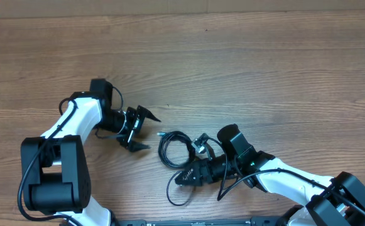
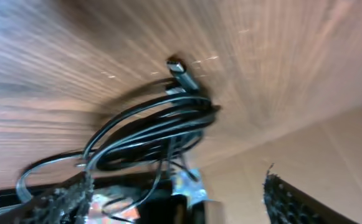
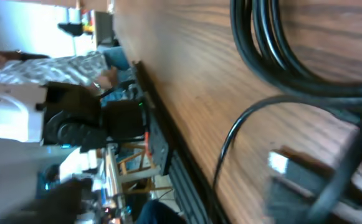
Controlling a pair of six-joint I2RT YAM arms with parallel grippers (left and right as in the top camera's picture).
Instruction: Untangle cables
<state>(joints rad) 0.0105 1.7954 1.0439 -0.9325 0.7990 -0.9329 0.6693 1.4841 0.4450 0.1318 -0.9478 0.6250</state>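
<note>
wooden table [image 1: 245, 63] carries the cables [image 1: 171, 149], a black coil lying near the middle front, with one loose loop trailing toward the near edge.

overhead: left claw [image 1: 152, 133] sits just left of the coil, fingers wide apart and clear of it, holding nothing. right claw [image 1: 188, 161] lies at the coil's near-right side, fingers seemingly apart, cord running between them. contact cannot be told.

left wrist: cables [image 2: 149, 134] lie coiled flat on the wood ahead, a plug [image 2: 182, 72] sticking out on the far side. the claw's rough fingers [image 2: 286, 199] stand at the lower corners, well apart.

right wrist: blurred. cables [image 3: 274, 56] curve across the wood close up. own fingers cannot be made out.
</note>
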